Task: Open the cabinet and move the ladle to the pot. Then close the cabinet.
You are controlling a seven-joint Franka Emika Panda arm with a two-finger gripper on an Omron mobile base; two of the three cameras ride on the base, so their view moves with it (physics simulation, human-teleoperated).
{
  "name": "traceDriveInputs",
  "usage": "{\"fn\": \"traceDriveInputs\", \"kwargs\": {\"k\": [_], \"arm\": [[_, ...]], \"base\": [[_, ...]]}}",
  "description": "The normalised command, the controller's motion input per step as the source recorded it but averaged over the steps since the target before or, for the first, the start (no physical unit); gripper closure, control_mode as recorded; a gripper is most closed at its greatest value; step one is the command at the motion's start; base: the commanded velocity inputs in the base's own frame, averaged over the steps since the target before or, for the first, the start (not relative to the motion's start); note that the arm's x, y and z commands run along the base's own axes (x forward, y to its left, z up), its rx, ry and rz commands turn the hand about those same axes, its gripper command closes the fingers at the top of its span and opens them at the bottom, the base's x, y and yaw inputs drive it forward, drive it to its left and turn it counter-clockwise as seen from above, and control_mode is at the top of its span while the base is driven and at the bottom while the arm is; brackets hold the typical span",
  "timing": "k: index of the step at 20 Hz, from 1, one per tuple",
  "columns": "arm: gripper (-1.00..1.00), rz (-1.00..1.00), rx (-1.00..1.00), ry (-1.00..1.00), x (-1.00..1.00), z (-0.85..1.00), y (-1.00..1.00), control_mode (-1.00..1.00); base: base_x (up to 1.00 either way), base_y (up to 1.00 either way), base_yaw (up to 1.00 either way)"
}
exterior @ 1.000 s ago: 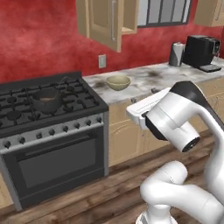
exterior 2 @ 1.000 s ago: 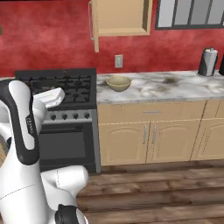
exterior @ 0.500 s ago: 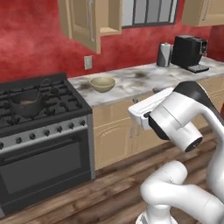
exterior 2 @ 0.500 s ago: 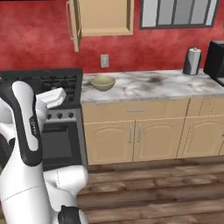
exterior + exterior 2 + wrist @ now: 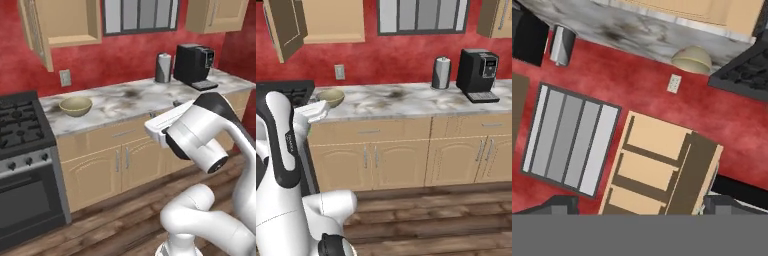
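Tan wooden cabinet (image 5: pixel 60 22) at eleven o'clock, door ajar; speckled marble counter (image 5: pixel 130 100), red wall (image 5: pixel 406 55); gripper (image 5: pixel 641 204) released.

Landmark: we place everything from the bowl (image 5: pixel 76 106), which sits on the worktop (image 5: pixel 135 97) near its left end.
Stove (image 5: pixel 20 125): just left of the bowl, against the worktop's end.
Cabinet (image 5: pixel 65 22): on the wall above the bowl, its door (image 5: pixel 36 30) swung out to the left.
Outlet (image 5: pixel 65 77): on the wall just behind the bowl.
Window (image 5: pixel 140 15): on the wall, up and right of the bowl.
Canister (image 5: pixel 163 68): well right of the bowl, at the back of the worktop.
Coffee machine (image 5: pixel 194 64): just right of the canister.
Base cabinets (image 5: pixel 117 162): under the worktop, below the bowl.
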Motion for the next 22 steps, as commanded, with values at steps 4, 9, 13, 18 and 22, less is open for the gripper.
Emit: {"fn": "traceDriveInputs", "kwargs": {"k": [4,9,13,18,22], "arm": [[-1.0,0.0,0.0,0.0,0.0,0.0,0.0,1.0],[-1.0,0.0,0.0,0.0,0.0,0.0,0.0,1.0],[-1.0,0.0,0.0,0.0,0.0,0.0,0.0,1.0],[-1.0,0.0,0.0,0.0,0.0,0.0,0.0,1.0],[-1.0,0.0,0.0,0.0,0.0,0.0,0.0,1.0]], "base": [[0.61,-0.53,0.06],[0.77,0.07,0.08],[0.83,0.08,0.09],[0.85,0.0,0.06],[0.78,0.0,0.06]]}}
